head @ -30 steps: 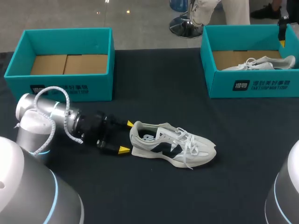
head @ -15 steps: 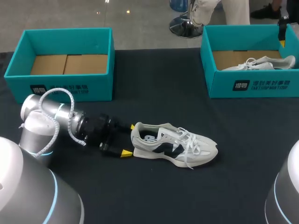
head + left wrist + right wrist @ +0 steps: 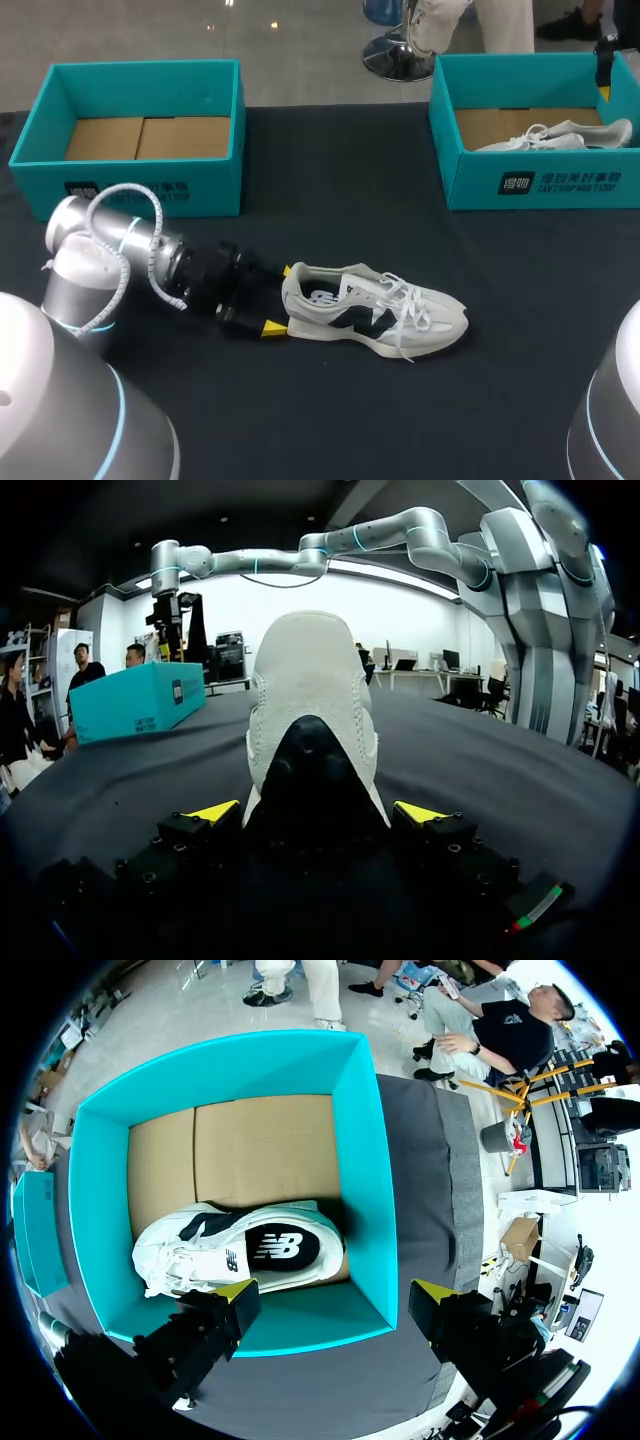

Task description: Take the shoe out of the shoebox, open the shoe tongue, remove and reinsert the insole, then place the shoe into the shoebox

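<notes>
A white and grey shoe [image 3: 372, 310] with a dark side panel lies on its sole on the black table, toe pointing right. My left gripper [image 3: 280, 299] is at its heel, open, one yellow tip on each side of it. In the left wrist view the heel [image 3: 312, 720] fills the gap between the fingers of this gripper [image 3: 316, 815], with a sliver of room on both sides. My right gripper [image 3: 335, 1295] hangs open over the right teal shoebox [image 3: 360, 1160], where a second shoe [image 3: 240, 1250] lies on its sole. The head view shows that gripper [image 3: 603, 80] at the box's far right corner.
A teal shoebox [image 3: 130, 190] with only a cardboard floor stands at the back left. The right shoebox [image 3: 540, 185] stands at the back right with the second shoe [image 3: 555, 135] inside. Bare black tabletop [image 3: 340, 190] lies between the boxes and ahead of the shoe.
My left gripper has slid right, so its tips now flank the shoe's heel. The shoe has shifted very slightly right. The right arm has not moved.
</notes>
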{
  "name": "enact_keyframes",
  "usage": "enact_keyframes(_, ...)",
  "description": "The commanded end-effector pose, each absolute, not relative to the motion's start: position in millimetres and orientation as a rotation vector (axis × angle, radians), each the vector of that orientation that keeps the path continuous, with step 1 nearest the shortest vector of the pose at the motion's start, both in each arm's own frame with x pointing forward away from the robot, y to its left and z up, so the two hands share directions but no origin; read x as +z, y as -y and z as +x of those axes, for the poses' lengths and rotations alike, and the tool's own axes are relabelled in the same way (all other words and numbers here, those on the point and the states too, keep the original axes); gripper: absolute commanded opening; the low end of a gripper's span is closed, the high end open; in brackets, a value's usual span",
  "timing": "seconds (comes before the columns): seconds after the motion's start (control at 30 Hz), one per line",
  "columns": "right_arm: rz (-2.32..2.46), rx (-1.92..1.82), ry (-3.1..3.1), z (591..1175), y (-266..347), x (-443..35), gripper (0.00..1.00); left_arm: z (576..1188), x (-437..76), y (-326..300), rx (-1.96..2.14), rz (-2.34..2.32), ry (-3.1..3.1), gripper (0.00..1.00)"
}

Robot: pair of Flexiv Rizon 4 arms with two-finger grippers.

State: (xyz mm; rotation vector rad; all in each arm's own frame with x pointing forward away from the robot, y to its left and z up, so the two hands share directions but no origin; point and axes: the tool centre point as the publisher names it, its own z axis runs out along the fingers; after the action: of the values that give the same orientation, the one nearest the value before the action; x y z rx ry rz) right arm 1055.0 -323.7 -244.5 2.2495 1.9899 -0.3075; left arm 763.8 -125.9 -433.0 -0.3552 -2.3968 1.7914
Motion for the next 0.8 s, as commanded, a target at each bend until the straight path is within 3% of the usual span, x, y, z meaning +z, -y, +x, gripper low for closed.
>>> enact_keyframes(0.03, 2.252, -0.312, -1.990, 1056.6, 323.9, -244.2, 1.00, 760.7, -428.8, 126.2, 1.779, -0.348, 2.410, 1.00)
enact_keyframes(0.77, 2.252, -0.312, -1.990, 1056.6, 323.9, -244.2, 1.00, 755.9, -427.5, 146.4, 1.669, -0.231, 2.483, 1.00)
enact_keyframes(0.8, 2.252, -0.312, -1.990, 1056.6, 323.9, -244.2, 1.00, 756.6, -428.4, 146.1, 1.665, -0.219, 2.489, 0.95)
